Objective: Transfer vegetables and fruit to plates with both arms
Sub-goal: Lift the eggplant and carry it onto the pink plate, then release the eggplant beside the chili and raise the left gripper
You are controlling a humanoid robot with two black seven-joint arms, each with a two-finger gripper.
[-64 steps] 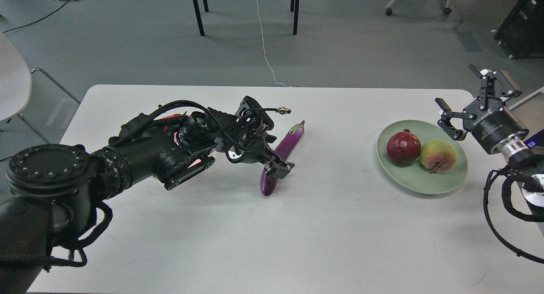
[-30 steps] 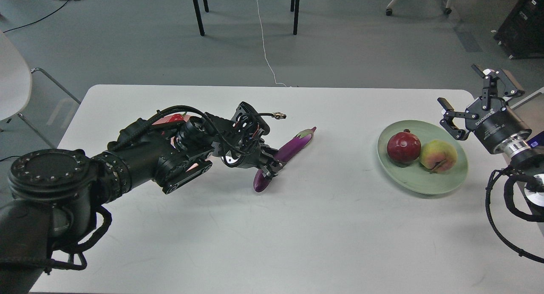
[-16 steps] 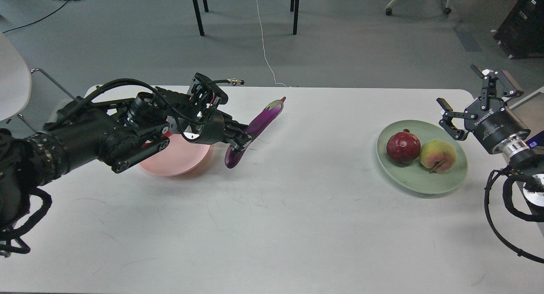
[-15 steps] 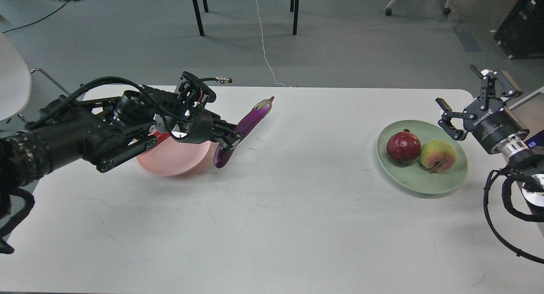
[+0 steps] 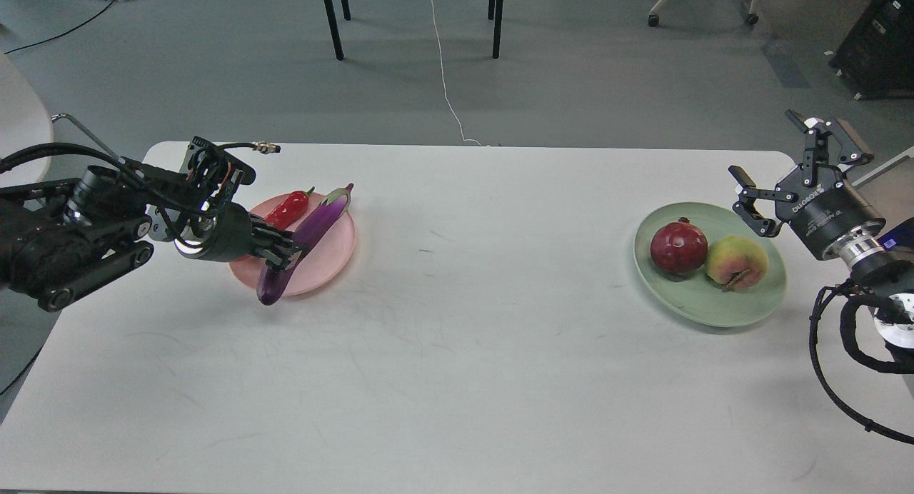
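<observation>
My left gripper (image 5: 288, 255) is shut on the purple eggplant (image 5: 307, 237) near its lower end. The eggplant slants across the pink plate (image 5: 334, 253), cap toward the back, its dark end hanging past the plate's front rim. The red chili (image 5: 288, 206) lies on the pink plate behind the eggplant. The pale green plate (image 5: 696, 305) at the right holds the pomegranate (image 5: 678, 248) and the peach (image 5: 735, 261). My right gripper (image 5: 775, 173) is open and empty, raised just behind and right of the green plate.
The white table (image 5: 471, 351) spreads between the two plates. Black chair legs (image 5: 332, 16) and a white cable (image 5: 446, 87) are on the floor behind the table. A white chair (image 5: 21, 137) stands at the far left.
My left gripper has carried the eggplant left, from the table's middle to over the pink plate. The arm has drawn back and uncovered the chili. The right arm has barely moved.
</observation>
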